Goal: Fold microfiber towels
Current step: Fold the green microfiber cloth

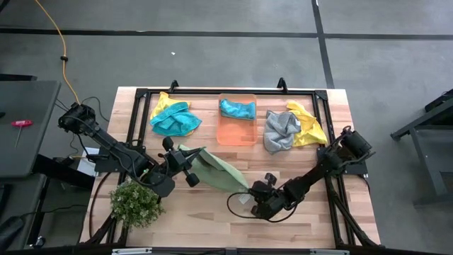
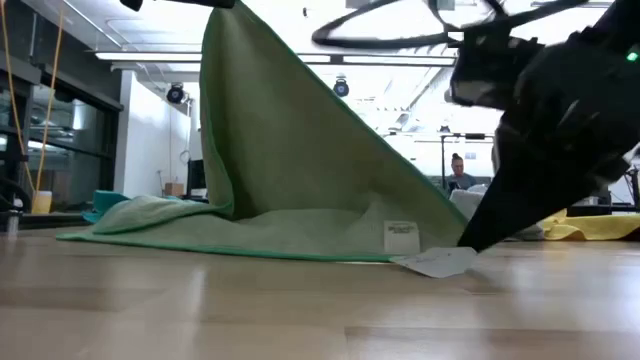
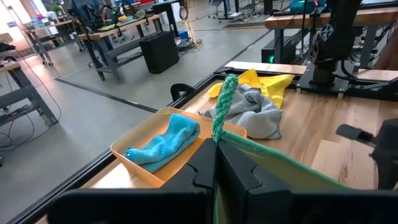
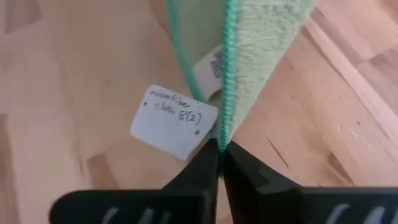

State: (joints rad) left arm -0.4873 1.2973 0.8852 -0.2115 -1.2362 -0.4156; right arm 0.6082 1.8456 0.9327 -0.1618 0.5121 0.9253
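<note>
A light green microfiber towel (image 1: 216, 170) stretches between my two grippers near the table's middle. My left gripper (image 1: 190, 164) is shut on its raised end, and my right gripper (image 1: 249, 193) is shut on its low corner beside the small white tag (image 2: 400, 237). In the low view the towel (image 2: 300, 150) stands like a tent, its far-left part lying on the table. More towels lie at the back: a teal and yellow heap (image 1: 173, 117), a grey one (image 1: 279, 131) and a yellow one (image 1: 309, 126). My left gripper pinches the towel's green-hemmed edge (image 3: 219, 134) between its two shut fingers, roughly level; a short stub of hem (image 3: 225, 99) sticks up past them. That end is lifted clear, and the cloth slopes down from it to the table. My right gripper pinches the hemmed edge (image 4: 226, 127) at the tagged corner between its shut fingertips, slanting down from the near right. That corner sits low at the table top (image 2: 445, 250).
An orange bin (image 1: 237, 131) at the back centre holds a teal towel (image 1: 237, 108). A bushy green plant (image 1: 134, 203) stands at the near left. A white paper label (image 4: 174, 121) lies on the wood by my right gripper. A black frame (image 1: 212, 92) rims the table.
</note>
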